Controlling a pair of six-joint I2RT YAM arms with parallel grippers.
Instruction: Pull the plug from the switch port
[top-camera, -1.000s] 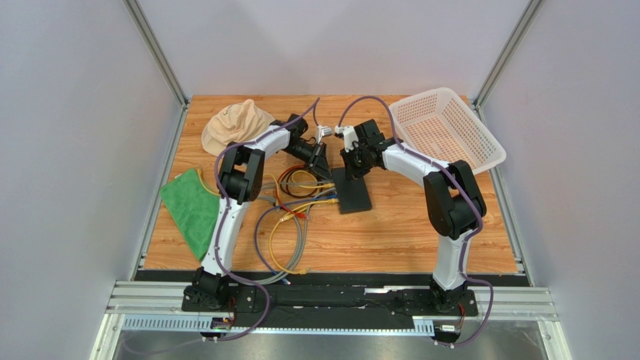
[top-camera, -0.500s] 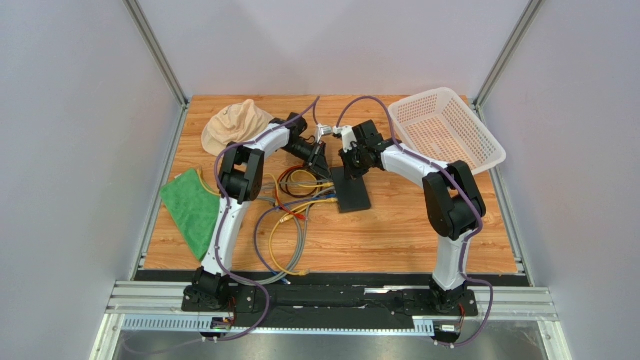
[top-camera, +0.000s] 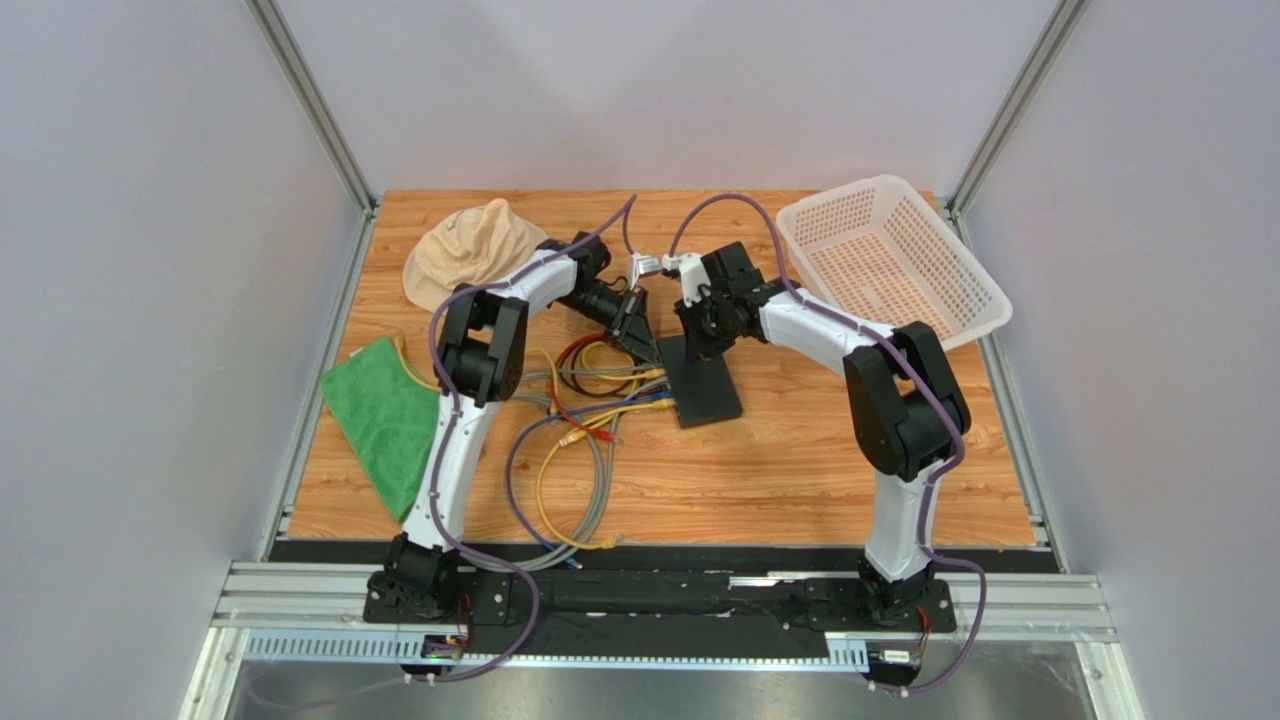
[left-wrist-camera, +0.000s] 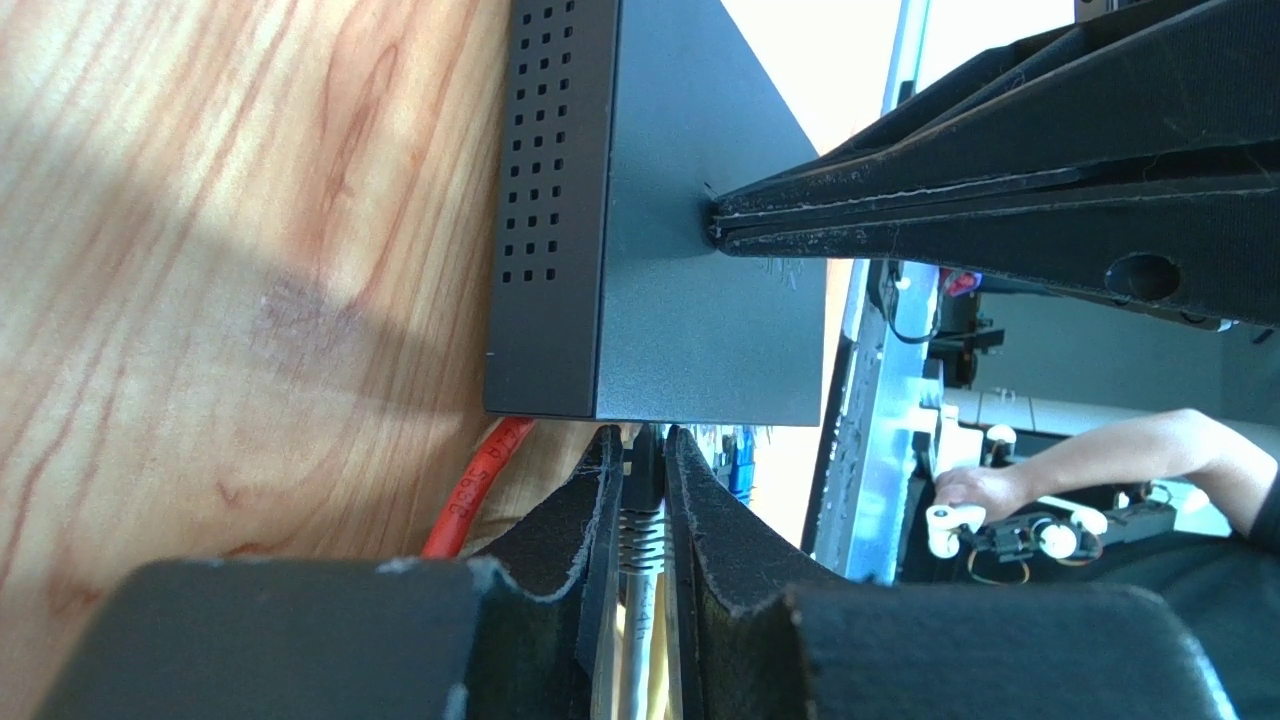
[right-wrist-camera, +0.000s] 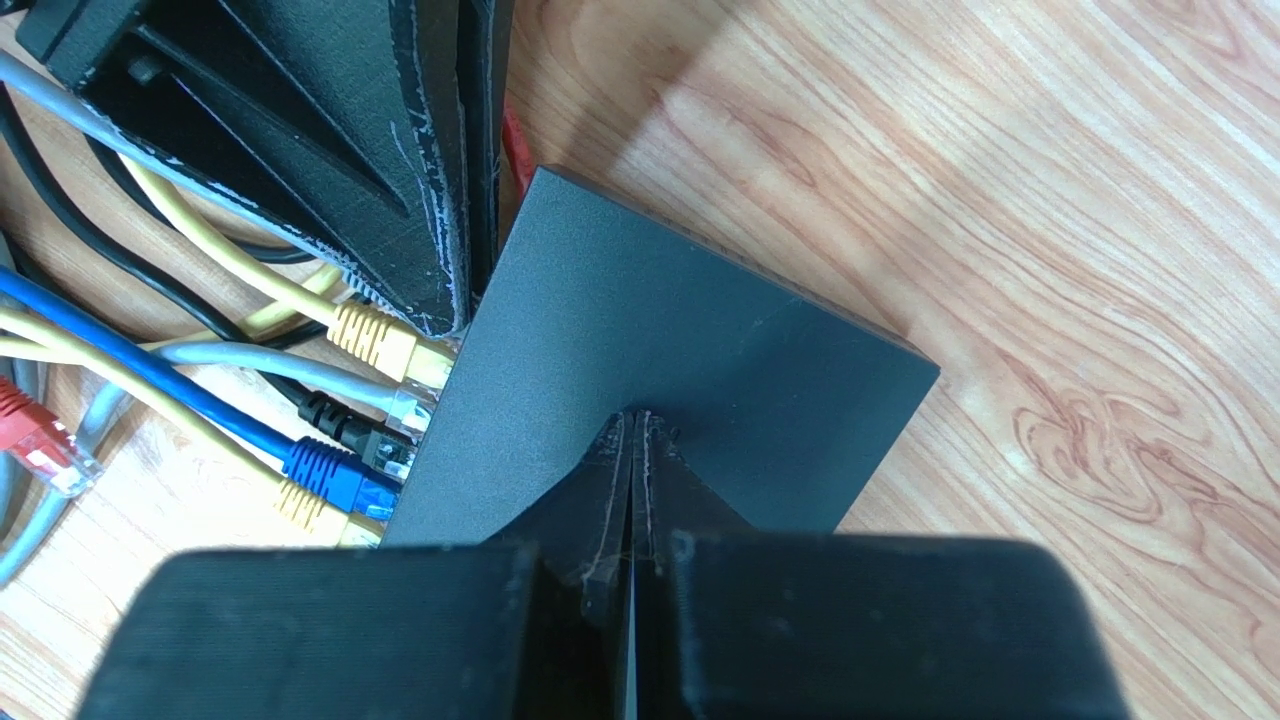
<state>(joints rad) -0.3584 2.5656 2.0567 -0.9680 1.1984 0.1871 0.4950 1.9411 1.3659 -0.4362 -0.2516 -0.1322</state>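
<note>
The wooden surface (top-camera: 781, 480) carried every item. The left arm (top-camera: 458, 413) and the right arm (top-camera: 902, 405) both reached from the near edge toward the middle, their wrists close together. The white basket (top-camera: 894, 255) sat at the far right corner, well apart from the work area. A green cloth (top-camera: 376, 420) lay at the left edge, and a beige hat (top-camera: 473, 248) lay at the far left. A loose tangle of cables (top-camera: 579, 450) spread over the surface between the left arm and the middle.

The switch (left-wrist-camera: 706, 225), a flat matte black box, lay flat near the middle of the surface. It sat just right of the cables and under the two wrists, with its port side facing left toward the cables.

The right end effector (right-wrist-camera: 634, 428) had its fingers pressed together, and their tips bore down on the top face of the switch.

The left end effector (left-wrist-camera: 643, 443) was clamped on the plug (left-wrist-camera: 645, 477) of a pale grey cable, one finger on each side, at the port edge of the switch. Whether the plug was fully seated could not be told.

A yellow plug (right-wrist-camera: 376, 338) and a blue plug (right-wrist-camera: 323, 473) sat at the same edge. A red cable (left-wrist-camera: 481, 480) ran along the surface beside it.
</note>
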